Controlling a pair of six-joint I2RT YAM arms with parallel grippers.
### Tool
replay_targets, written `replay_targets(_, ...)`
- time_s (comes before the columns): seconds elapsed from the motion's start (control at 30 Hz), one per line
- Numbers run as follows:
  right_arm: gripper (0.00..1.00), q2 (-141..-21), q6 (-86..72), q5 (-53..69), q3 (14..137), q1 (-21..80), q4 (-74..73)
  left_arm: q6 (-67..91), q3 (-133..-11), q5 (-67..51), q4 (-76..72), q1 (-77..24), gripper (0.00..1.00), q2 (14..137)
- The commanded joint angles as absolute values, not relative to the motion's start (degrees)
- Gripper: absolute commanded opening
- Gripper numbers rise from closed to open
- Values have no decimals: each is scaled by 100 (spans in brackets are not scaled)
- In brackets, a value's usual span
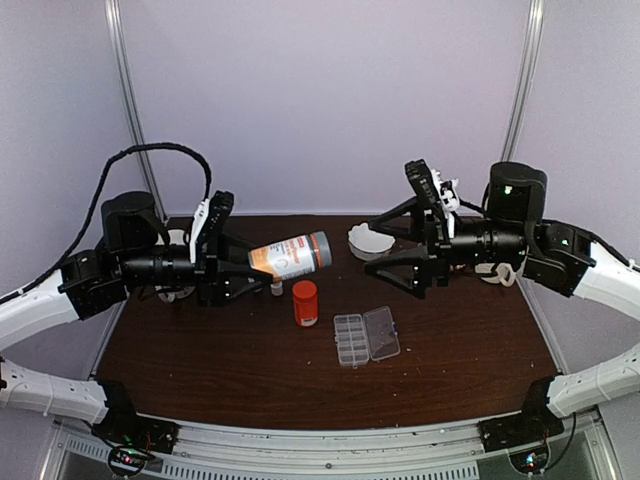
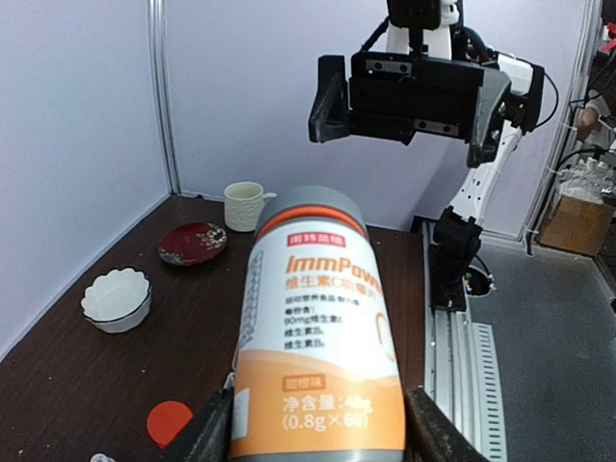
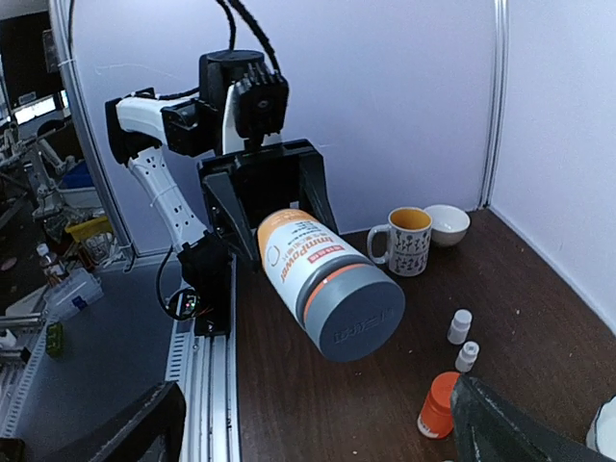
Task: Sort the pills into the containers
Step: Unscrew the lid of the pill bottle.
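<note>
Top external: organizer box (image 1: 350,340) lid-open, contents indiscernible; left claw (image 1: 252,272) around grey-capped bottle (image 1: 295,254), right claw (image 1: 375,245) wide, empty.

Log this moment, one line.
left gripper: holding grey-capped orange-and-white bottle sideways | right gripper: open, facing it | clear organizer box: lid open

Both arms reach inward, facing each other; the left fingers (image 1: 234,286) clamp a large bottle (image 1: 295,254), the right fingers (image 1: 402,262) spread wide.

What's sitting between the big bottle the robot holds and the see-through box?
A small upright orange plastic bottle, standing on the dark wooden table; the top view shows it.
</note>
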State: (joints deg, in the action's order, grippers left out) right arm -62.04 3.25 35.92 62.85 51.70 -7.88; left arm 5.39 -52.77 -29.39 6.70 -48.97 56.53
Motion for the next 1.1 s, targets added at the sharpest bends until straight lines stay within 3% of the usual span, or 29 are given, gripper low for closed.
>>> replay_targets(0.0, 100, -6474, -1525, 3413, 6633, 5080, -1481, -241, -4840, -2367, -296, -4921, 0, 5379)
replay_targets(0.27, 100, -6092, -4868, 4560, 5700, 4336, 852, -996, -3717, -2777, -2074, -4931, 0, 4717)
replay_targets(0.33, 100, -6025, -4895, 4414, 5773, 4231, 621, -1069, -3702, -2715, -2094, -4930, 0, 4653)
replay_targets(0.43, 100, -6078, -4349, 3892, 6372, 4236, -1076, -1291, -3810, -2751, -1850, -4931, 0, 4630)
replay_targets(0.5, 100, -6093, -4248, 3973, 6448, 4236, -1063, -1304, -3791, -2729, -1897, -4926, 0, 4613)
replay_targets(0.77, 100, -5840, -6928, 4802, 4648, 3181, 3032, -1242, -3586, -2642, -2378, -4928, 0, 4514)
replay_targets(0.93, 100, -5546, -5334, 4000, 5246, 3249, 452, -1249, -3590, -2647, -2360, -4929, 0, 4594)
replay_targets(1.07, 100, -5412, -6217, 4227, 4593, 3035, 1936, -1280, -3563, -2655, -2485, -4928, 0, 4627)
